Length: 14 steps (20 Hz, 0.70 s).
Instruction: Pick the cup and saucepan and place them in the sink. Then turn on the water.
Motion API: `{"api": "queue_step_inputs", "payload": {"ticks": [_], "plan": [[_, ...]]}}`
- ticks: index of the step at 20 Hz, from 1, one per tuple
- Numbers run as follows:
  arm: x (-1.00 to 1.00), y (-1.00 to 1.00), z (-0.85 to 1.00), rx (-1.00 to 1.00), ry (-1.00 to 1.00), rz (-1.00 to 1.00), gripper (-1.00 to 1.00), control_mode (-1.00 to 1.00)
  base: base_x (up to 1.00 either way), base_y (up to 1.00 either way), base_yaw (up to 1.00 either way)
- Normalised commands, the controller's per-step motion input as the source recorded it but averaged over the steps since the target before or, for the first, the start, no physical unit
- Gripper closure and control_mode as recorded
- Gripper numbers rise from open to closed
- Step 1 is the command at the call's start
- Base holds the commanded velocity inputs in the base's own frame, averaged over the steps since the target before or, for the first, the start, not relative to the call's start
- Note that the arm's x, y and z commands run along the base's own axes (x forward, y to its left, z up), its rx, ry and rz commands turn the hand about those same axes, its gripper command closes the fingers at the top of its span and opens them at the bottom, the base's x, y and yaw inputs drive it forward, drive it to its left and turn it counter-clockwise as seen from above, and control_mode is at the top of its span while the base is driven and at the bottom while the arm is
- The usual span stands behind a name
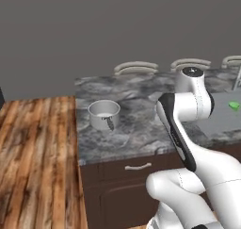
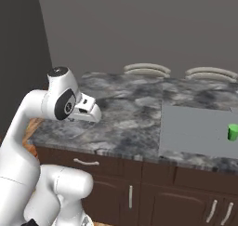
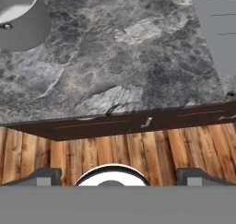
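Observation:
The silver saucepan (image 1: 104, 114) stands upright on the marble counter near its left end, and its rim shows in the top left corner of the hand view (image 3: 17, 15). The green cup (image 1: 234, 105) (image 2: 233, 132) stands upright inside the grey sink (image 1: 221, 119) (image 2: 195, 127). My gripper (image 2: 88, 112) (image 3: 118, 176) hovers above the counter's front edge, between saucepan and sink, looking down. Its fingertips (image 3: 44, 176) stand wide apart, open, with nothing between them. It touches neither object.
The dark marble counter (image 1: 136, 129) (image 3: 115, 71) sits over brown cabinets with drawer handles (image 2: 86, 162). Wooden floor (image 1: 37, 152) lies to the left and in front. Curved chair backs (image 1: 136, 68) (image 2: 147, 70) rise behind the counter. A slim faucet (image 1: 236, 79) stands behind the sink.

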Motion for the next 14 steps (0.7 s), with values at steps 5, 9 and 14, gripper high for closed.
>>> {"api": "queue_step_inputs", "payload": {"ticks": [5, 9, 14], "plan": [[0.0, 0.0, 0.0, 0.0, 0.0, 0.0, -1.0, 1.0, 0.17, 0.73, 0.0], [0.0, 0.0, 0.0, 0.0, 0.0, 0.0, -1.0, 1.0, 0.23, 0.71, 0.0], [0.0, 0.0, 0.0, 0.0, 0.0, 0.0, -1.0, 1.0, 0.25, 0.57, 0.0]]}}
